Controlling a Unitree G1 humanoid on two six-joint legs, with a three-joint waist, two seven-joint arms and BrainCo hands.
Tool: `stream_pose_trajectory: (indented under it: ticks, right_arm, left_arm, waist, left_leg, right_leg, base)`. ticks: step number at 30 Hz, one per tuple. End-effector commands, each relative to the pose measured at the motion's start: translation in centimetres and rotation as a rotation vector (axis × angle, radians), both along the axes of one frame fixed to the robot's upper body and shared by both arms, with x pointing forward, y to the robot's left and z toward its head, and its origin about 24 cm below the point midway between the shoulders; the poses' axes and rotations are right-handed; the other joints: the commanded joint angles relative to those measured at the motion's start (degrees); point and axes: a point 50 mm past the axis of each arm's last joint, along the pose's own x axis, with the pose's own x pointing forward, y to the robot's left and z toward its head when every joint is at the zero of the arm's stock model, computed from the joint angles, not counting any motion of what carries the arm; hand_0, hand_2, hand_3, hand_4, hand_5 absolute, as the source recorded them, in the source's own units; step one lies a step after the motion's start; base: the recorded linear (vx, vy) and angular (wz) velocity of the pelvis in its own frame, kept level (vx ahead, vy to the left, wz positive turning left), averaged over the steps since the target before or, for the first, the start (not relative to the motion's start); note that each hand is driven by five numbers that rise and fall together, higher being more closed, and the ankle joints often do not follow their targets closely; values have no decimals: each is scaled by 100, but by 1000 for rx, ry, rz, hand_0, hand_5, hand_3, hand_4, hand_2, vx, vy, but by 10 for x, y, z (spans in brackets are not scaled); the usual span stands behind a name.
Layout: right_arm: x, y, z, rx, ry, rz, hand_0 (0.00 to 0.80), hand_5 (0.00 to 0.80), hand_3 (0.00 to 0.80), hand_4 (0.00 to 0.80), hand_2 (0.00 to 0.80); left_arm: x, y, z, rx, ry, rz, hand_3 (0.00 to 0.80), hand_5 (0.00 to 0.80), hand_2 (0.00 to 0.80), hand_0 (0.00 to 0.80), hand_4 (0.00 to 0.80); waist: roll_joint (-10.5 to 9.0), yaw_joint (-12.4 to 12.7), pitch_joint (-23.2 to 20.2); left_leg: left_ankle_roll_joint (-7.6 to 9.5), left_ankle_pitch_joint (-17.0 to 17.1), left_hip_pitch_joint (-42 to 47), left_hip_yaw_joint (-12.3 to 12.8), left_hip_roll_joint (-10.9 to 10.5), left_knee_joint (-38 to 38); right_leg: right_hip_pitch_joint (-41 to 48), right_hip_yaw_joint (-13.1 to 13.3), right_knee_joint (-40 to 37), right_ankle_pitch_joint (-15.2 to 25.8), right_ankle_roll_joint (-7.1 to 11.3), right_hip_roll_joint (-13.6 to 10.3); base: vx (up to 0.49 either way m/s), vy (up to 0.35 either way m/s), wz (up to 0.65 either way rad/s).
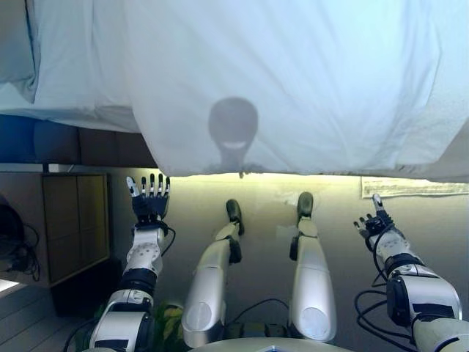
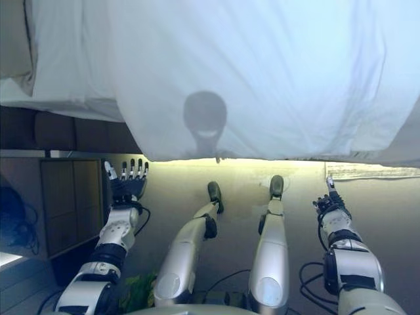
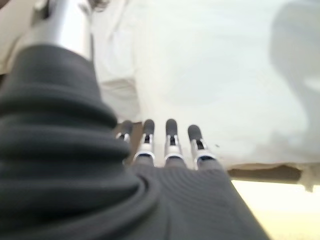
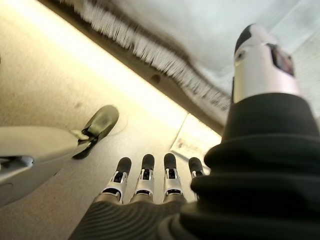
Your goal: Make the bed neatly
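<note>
A white duvet [image 1: 293, 81] covers the bed and hangs over its near edge, filling the upper half of both eye views. A second white layer [image 1: 80, 66] lies beneath it at the left, ending in a lower hem. My left hand [image 1: 149, 196] is held up below the duvet's left hem with straight fingers, holding nothing. My right hand [image 1: 375, 220] hovers low at the right over the floor, fingers straight and empty. In the left wrist view the fingers [image 3: 170, 135] point at the white cloth [image 3: 215, 75] without touching it.
A dark wooden nightstand [image 1: 73, 220] stands at the left beside the bed. The bed base [image 1: 66, 143] shows dark under the sheet. A pale rug [image 1: 414, 187] lies on the floor at the right. Tan floor [image 1: 271, 205] stretches in front of the bed.
</note>
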Motion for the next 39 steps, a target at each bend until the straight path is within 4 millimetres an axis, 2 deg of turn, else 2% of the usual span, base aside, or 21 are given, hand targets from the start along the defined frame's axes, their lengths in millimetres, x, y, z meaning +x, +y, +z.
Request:
stream_pose_trajectory:
  ticks: [1,4,7,9,12,17,20,22,24,27,29,31,35,39]
  right_arm:
    - [-13,2,-13,40,34,-20,0,0,0,0,0]
    - [-20,2,-20,4,57,12,0,0,0,0,0]
    - [-16,8,-19,-56,-29,122,0,0,0,0,0]
    - [-15,17,-21,-90,-66,219,0,0,0,0,0]
    - [-31,14,-31,-132,-27,302,0,0,0,0,0]
    - [-59,7,-46,-143,8,366,0,0,0,0,0]
    - [-78,10,-57,-162,53,399,0,0,0,0,0]
    - [-91,17,-68,-184,101,429,0,0,0,0,0]
    - [-101,27,-77,-211,156,470,0,0,0,0,0]
    - [-110,36,-85,-240,203,538,0,0,0,0,0]
    - [-113,43,-89,-266,241,600,0,0,0,0,0]
    - [-116,53,-94,-271,280,642,0,0,0,0,0]
    - [-126,67,-105,-238,349,664,0,0,0,0,0]
    - [-152,80,-120,-119,467,603,0,0,0,0,0]
  left_arm:
    - [3,37,12,66,-24,80,0,0,0,0,0]
    - [3,42,10,79,-9,86,0,0,0,0,0]
    - [1,47,9,121,27,76,0,0,0,0,0]
    - [-5,51,0,181,87,62,0,0,0,0,0]
    - [-20,58,-17,266,198,53,0,0,0,0,0]
    - [-67,78,-57,420,500,6,0,0,0,0,0]
    - [-102,85,-79,487,651,-44,0,0,0,0,0]
    - [-124,86,-92,614,761,-144,0,0,0,0,0]
    - [-142,79,-104,764,857,-300,0,0,0,0,0]
    - [-158,70,-115,930,930,-525,0,0,0,0,0]
    - [-164,63,-121,1022,956,-651,0,0,0,0,0]
    - [-167,46,-128,1111,957,-806,0,0,0,0,0]
    - [-170,23,-138,1108,951,-925,0,0,0,0,0]
    - [-186,-1,-150,1035,975,-987,0,0,0,0,0]
  waist:
    - [-160,-97,14]
    - [-250,-109,-89]
    - [-377,-102,-250]
    - [-470,-93,-410]
    - [-592,-60,-656]
    - [-789,0,-1238]
    - [-840,-12,-1673]
    - [-854,-13,-1916]
    - [-866,-16,-2137]
    - [-851,-39,-2326]
    - [-839,-61,-2402]
    - [-805,-88,-2480]
    - [-762,-109,-2603]
    - [-770,-74,-2673]
  left_leg:
    - [-171,-861,202,-78,-128,820]
    - [-172,-877,358,-43,-85,814]
    - [-172,-854,540,-55,-42,790]
    - [-185,-844,703,-65,-12,712]
    - [-202,-834,961,-84,26,576]
    - [-261,-745,1593,-121,71,123]
    - [-306,-627,2043,-138,70,-316]
    - [-323,-559,2315,-152,111,-569]
    - [-341,-471,2568,-163,152,-828]
    - [-378,-374,2859,-167,224,-1104]
    - [-391,-317,2994,-174,258,-1260]
    - [-405,-240,3108,-222,301,-1407]
    - [-423,-208,3179,-337,326,-1531]
    - [-426,-220,3258,-365,350,-1497]
  right_leg:
    - [241,-256,293,-100,103,-63]
    - [437,-276,235,-96,98,-70]
    - [698,-290,158,-90,70,-63]
    - [899,-293,97,-128,54,-39]
    - [1245,-356,-49,-161,46,-23]
    - [1967,-451,-436,-192,45,51]
    - [2364,-439,-746,-169,33,153]
    - [2579,-450,-909,-139,15,218]
    - [2775,-461,-1098,-72,0,285]
    - [3019,-468,-1336,0,-23,379]
    - [3127,-457,-1429,8,-36,451]
    - [3231,-412,-1507,-11,-85,555]
    - [3332,-356,-1599,-73,-149,687]
    - [3486,-451,-1596,-147,-198,711]
  base:
    - [64,-35,-5]
    - [62,-39,-3]
    - [61,-62,-3]
    - [57,-64,-6]
    - [120,-63,-8]
    - [209,-58,-4]
    - [268,2,-8]
    - [226,17,-7]
    - [169,6,-6]
    - [104,8,1]
    - [78,2,8]
    - [50,17,5]
    - [0,0,0]
    - [36,-8,3]
